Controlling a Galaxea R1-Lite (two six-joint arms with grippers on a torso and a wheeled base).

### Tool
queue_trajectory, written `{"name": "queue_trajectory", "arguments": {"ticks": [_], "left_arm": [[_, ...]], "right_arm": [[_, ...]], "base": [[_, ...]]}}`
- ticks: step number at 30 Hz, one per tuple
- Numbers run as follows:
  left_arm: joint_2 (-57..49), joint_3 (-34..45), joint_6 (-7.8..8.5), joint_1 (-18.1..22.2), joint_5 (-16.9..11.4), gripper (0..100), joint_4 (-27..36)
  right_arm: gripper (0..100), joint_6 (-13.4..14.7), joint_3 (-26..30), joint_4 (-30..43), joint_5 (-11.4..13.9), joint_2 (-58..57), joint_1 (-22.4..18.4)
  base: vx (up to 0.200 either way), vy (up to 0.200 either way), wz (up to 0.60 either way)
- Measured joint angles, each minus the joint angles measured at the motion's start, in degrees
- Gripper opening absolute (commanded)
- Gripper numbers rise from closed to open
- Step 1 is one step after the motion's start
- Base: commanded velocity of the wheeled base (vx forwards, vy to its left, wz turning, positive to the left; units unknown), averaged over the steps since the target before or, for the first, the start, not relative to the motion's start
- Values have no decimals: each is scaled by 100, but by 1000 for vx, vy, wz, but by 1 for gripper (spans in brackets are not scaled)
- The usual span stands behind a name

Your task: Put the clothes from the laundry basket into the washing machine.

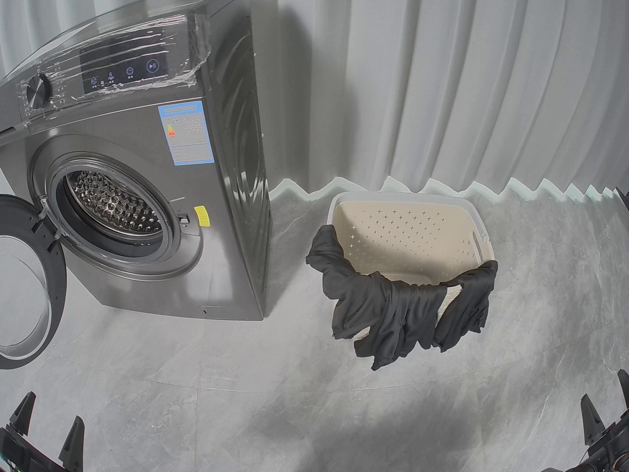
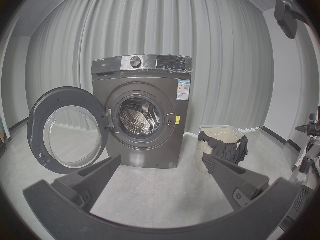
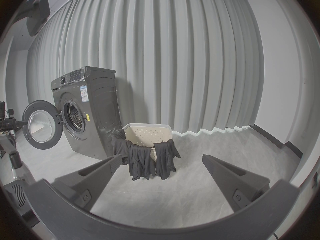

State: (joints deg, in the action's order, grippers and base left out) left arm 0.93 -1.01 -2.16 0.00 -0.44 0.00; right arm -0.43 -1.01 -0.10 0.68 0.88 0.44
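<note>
nothing's loaded yet: your left claw (image 2: 161, 156) and right claw (image 3: 162, 156) gape wide and empty, the dark garment (image 1: 393, 303) draped over the laundry basket (image 1: 406, 196) ahead, the washing machine (image 1: 216, 165) open beside it.

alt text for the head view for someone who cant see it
Dark clothes hang over the near rim of a cream laundry basket; left of it stands a washing machine, door open. Left gripper and right gripper are open at the bottom corners.
</note>
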Motion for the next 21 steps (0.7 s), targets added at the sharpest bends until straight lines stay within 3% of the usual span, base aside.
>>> {"name": "queue_trajectory", "arguments": {"ticks": [13,21], "left_arm": [[0,0,11,0,0,100,0],[0,0,9,0,0,100,-7]], "right_arm": [[100,0,0,2,-2,5,0],[100,0,0,2,0,5,-4]], "base": [[0,-15,0],[200,0,0]]}}
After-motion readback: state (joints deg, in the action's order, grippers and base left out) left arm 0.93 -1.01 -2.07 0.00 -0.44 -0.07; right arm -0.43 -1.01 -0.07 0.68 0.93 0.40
